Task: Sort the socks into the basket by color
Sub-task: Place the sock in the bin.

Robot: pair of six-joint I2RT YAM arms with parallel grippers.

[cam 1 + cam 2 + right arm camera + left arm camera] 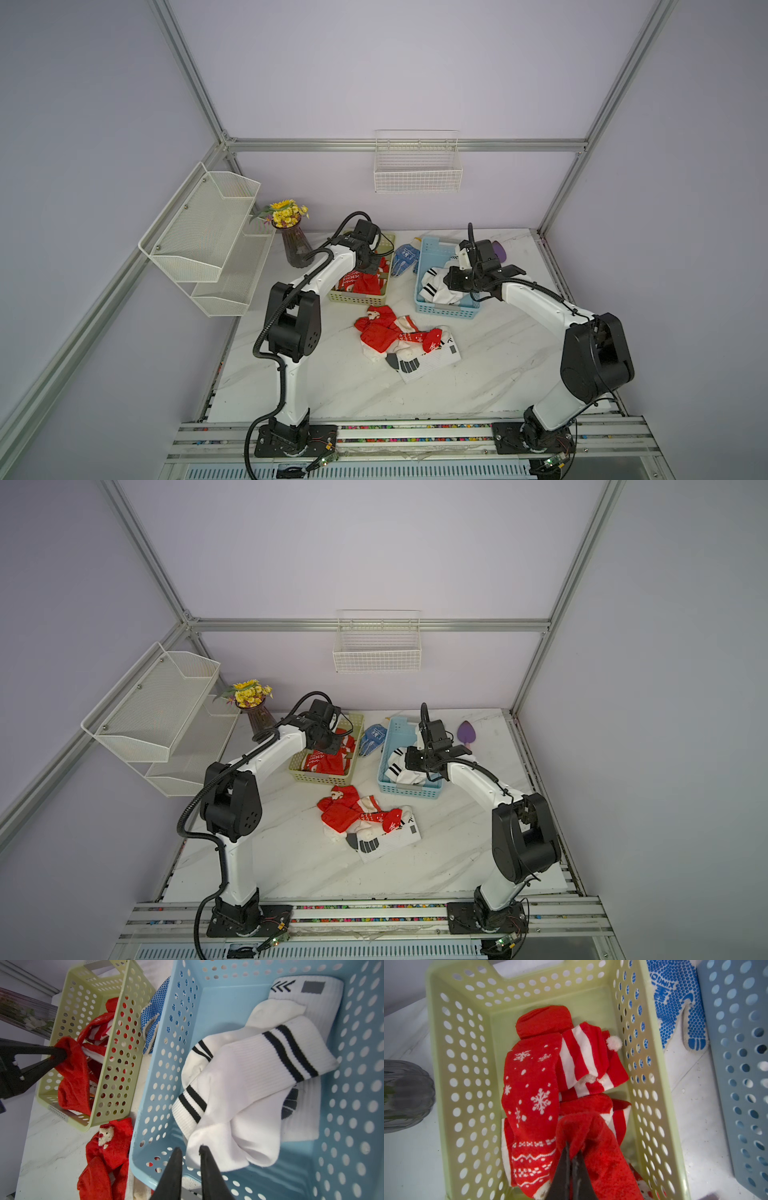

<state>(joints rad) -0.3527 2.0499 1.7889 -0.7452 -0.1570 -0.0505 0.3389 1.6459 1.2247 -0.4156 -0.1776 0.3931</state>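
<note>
Found the left gripper [572, 1150] clamped together on a red sock [591, 1132], with the fabric bunched at the tips. Saw that sock hanging over the green basket [467, 1088], lower part drooping inside. Noted more red socks [533, 1095] lying in the same basket, patterned with snowflakes and red-and-white stripes.

Saw the right gripper [190, 1150] low over the blue basket [158, 1076], jaws a little apart. Made out the edge of a white sock [228, 1142] below them, with nothing between the fingers. Counted other white socks [249, 1068] with black stripes heaped in the blue basket, plus one bearing a grey patch and black chevrons.

In both top views, spotted a pile left on the desk [478, 374] just in front of the two baskets: red Santa socks [382, 334] lying partly over a flat white sock with grey and black marks [432, 361]. Placed the blue dotted glove [405, 257] on the desk between the two baskets. Noted a dark vase of yellow flowers [294, 249] standing beside the green basket, on the side away from the blue one.
</note>
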